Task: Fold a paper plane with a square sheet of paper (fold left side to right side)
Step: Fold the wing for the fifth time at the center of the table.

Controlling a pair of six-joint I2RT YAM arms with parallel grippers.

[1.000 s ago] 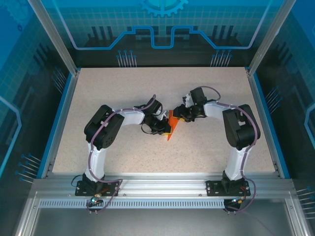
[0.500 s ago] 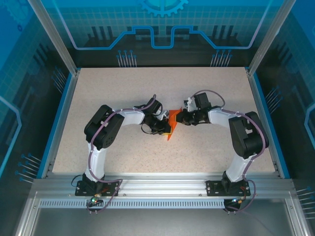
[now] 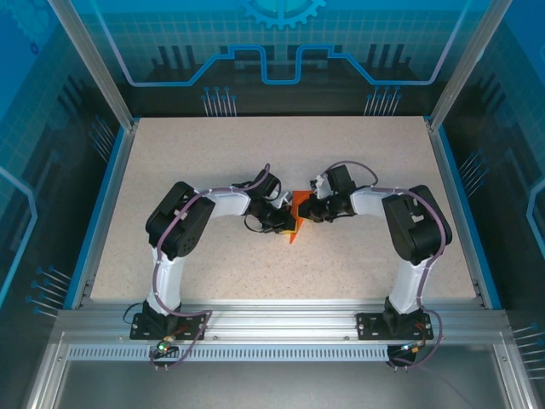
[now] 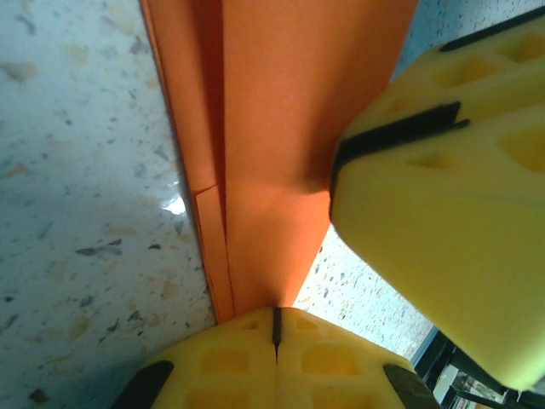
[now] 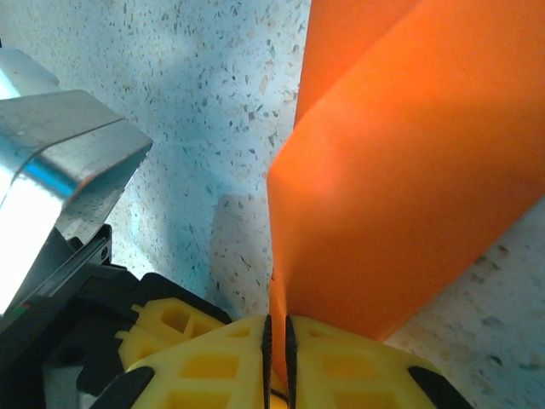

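The orange sheet of paper (image 3: 295, 235), folded into a narrow layered wedge like a paper plane with its point toward the arms, stands up off the middle of the table between both grippers. My left gripper (image 3: 287, 222) is shut on its lower tip; in the left wrist view the yellow fingertips (image 4: 341, 358) pinch the paper (image 4: 272, 128) at my left gripper (image 4: 275, 313). My right gripper (image 3: 306, 210) is shut on the opposite edge. In the right wrist view the paper (image 5: 400, 170) runs down into the thin slit of my right gripper (image 5: 278, 325).
The speckled table (image 3: 255, 153) has a blue raised border (image 3: 106, 196) on its sides and metal posts at the back corners. The right finger (image 4: 443, 196) crowds the left wrist view. The left gripper's body (image 5: 51, 162) sits close beside the right fingers.
My right gripper has closed onto the paper's edge, and the right forearm has swung out and back. The left arm and its grip have not moved.
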